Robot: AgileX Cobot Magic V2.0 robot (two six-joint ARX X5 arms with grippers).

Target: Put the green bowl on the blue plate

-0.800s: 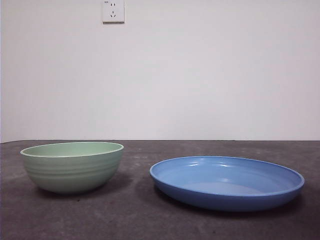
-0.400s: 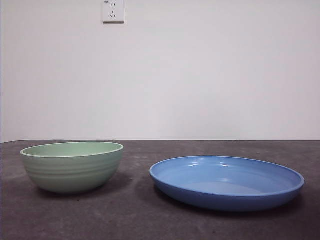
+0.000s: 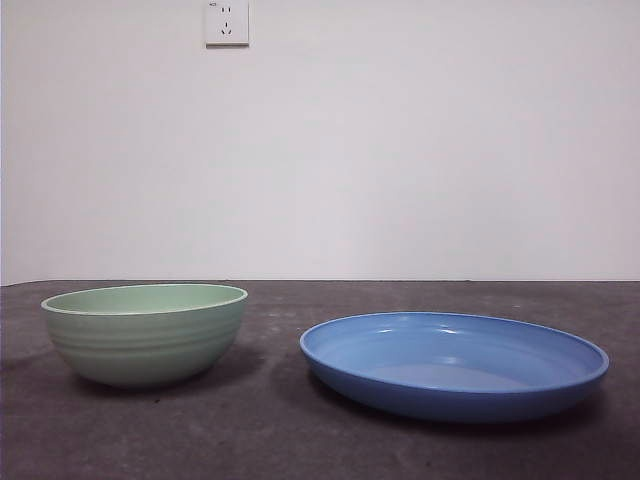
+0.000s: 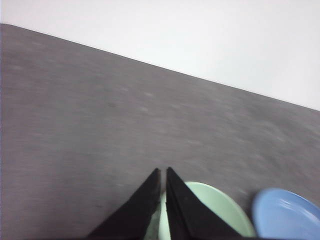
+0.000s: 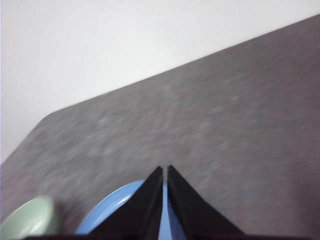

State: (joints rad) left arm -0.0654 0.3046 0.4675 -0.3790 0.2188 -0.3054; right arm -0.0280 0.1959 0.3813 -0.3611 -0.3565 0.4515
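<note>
While both arms hung above, the green bowl (image 3: 145, 333) sat upright on the dark bench (image 3: 260, 440), well apart from the blue plate (image 3: 455, 365). Left gripper (image 4: 163, 172) short of the bowl, jaws together; right gripper (image 5: 164, 171) short of the plate, jaws together.

Dark grey table (image 3: 280, 440); plain white wall (image 3: 400, 150) behind; white socket (image 3: 227, 21) high up.

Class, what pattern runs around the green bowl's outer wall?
Faint horizontal ridges on the green bowl, clearest in the front view.
</note>
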